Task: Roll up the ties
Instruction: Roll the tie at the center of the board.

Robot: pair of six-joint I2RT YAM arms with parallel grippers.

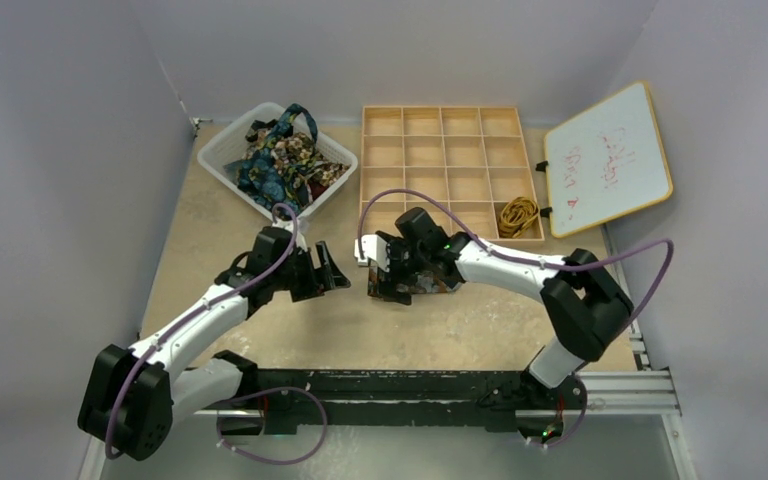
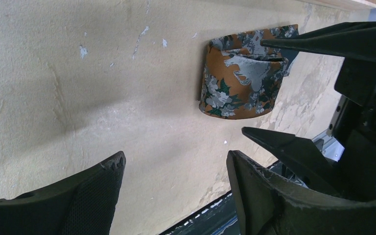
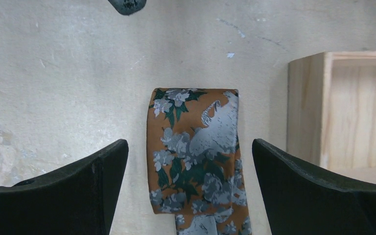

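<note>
tie roll [image 3: 196,156], one, orange, within spread right pincer [image 3: 188,143], left pincer [image 2: 175,155] spread, one gold tie [image 1: 517,214] in tray [image 1: 440,108]

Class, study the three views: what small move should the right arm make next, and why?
Probably close the right gripper on the rolled tie. Its fingers are open and straddle the roll, which looks wound and lies on the table beside the wooden organiser. The left gripper is open and apart from it, so gripping seems the likely step before lifting.

Pale grey walls [image 1: 60,150] enclose scuffed beige tabletop [image 1: 192,240]; black rail [image 1: 380,385] along near edge.
</note>
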